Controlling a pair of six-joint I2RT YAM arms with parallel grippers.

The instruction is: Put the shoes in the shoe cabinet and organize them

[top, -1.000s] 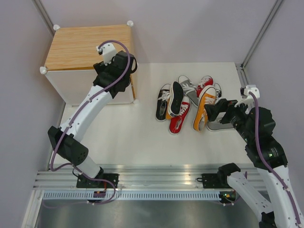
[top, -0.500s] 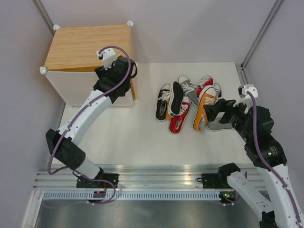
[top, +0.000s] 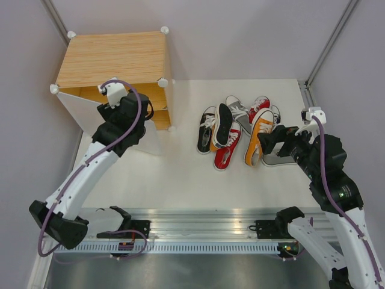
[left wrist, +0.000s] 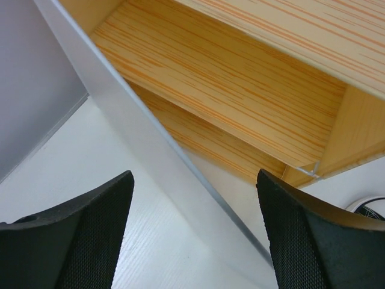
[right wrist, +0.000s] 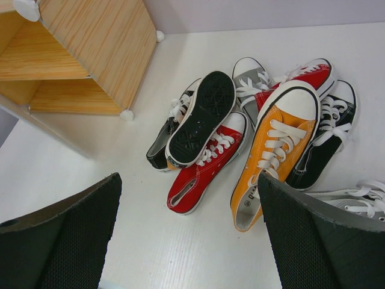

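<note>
Standing partly open where it was nearly shut before, shoe cabinet (top: pixel 114 60) door (top: pixel 75 109), left gripper (left wrist: pixel 194 180) drew back, jaws spread astride its edge, right gripper (right wrist: pixel 189 177) gaped unmoved, orange sneaker (right wrist: pixel 274 150) insole print (right wrist: pixel 245 211) unreadable

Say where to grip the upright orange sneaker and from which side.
Pinch the orange sneaker across its heel collar from above, near side. It sits sole-down, heel toward the right gripper; farther up, the red sneaker and black sneaker crowd its sides.
</note>
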